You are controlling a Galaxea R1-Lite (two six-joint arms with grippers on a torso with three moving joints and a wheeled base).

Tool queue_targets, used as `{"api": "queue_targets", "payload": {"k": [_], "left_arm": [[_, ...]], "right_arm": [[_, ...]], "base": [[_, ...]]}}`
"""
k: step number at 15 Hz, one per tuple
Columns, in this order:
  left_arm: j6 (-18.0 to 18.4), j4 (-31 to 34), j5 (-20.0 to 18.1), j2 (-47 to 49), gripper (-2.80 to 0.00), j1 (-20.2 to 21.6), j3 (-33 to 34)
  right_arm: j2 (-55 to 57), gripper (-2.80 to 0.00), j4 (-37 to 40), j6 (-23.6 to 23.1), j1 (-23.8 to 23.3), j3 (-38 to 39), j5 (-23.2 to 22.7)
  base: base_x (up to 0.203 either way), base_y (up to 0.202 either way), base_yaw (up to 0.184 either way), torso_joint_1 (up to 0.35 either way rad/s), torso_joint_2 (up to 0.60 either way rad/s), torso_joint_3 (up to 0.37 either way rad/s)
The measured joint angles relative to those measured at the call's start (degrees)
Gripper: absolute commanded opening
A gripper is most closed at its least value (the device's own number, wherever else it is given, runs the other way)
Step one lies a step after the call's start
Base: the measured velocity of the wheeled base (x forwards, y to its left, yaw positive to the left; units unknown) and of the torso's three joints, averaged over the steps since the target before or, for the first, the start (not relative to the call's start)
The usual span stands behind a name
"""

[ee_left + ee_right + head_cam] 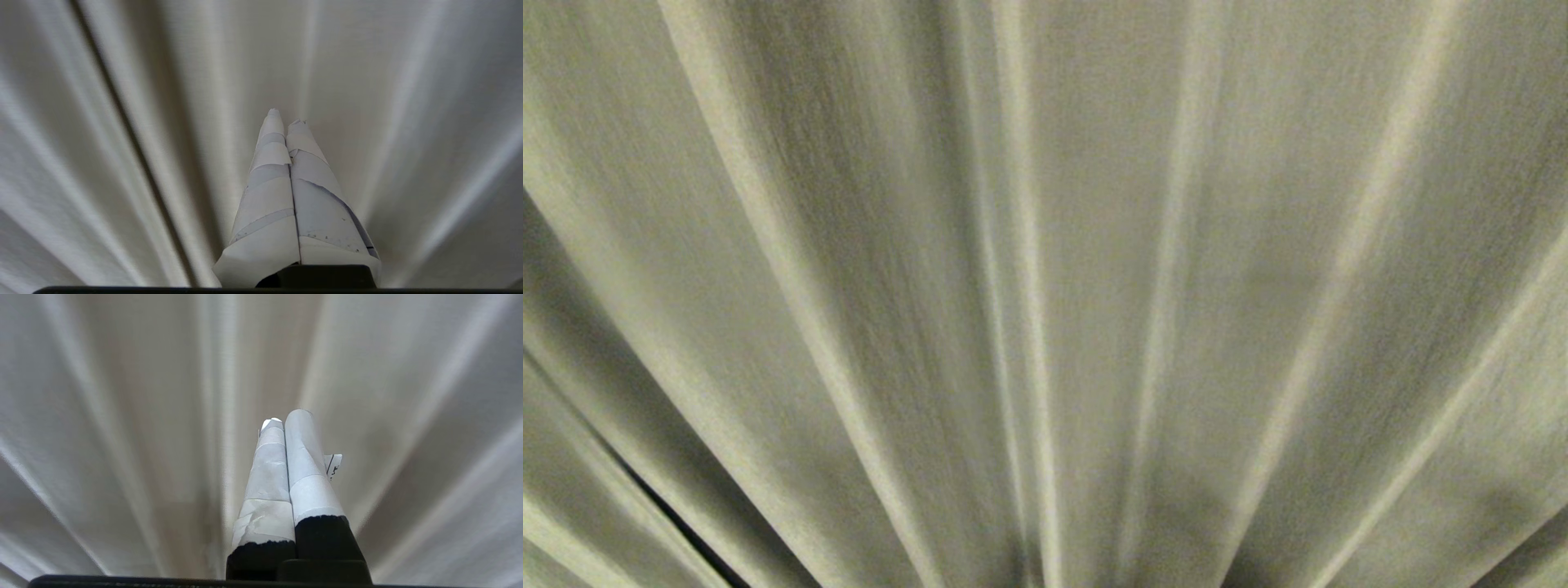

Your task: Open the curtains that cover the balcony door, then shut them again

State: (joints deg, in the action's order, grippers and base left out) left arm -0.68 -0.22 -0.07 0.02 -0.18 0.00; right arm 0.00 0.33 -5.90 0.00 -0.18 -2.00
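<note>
The cream-white curtains (1094, 245) fill the whole head view, hanging shut in long soft pleats. They fill both wrist views too: curtains (122, 122) and curtains (122, 416). My left gripper (286, 116), wrapped in white tape, is shut with nothing between its fingers and points at the fabric a short way off. My right gripper (286, 416), also taped white over black, is shut and empty, likewise facing the pleats. Neither arm shows in the head view. The balcony door is hidden behind the fabric.
A thin dark gap (678, 523) shows between folds at the lower left of the head view. A dark fold line (122, 122) runs down the fabric to one side of the left gripper.
</note>
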Motion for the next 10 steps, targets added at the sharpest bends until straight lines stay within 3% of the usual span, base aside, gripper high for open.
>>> {"api": "queue_targets", "payload": {"k": [10], "left_arm": [[0.0, -0.02, -0.02, 0.0, -2.8, 0.07, 0.0]], "right_arm": [[0.0, -2.8, 0.01, -0.29, 0.02, 0.05, 0.1]], "base": [[0.0, 0.188, 0.001, 0.003, 0.0, 0.003]]}}
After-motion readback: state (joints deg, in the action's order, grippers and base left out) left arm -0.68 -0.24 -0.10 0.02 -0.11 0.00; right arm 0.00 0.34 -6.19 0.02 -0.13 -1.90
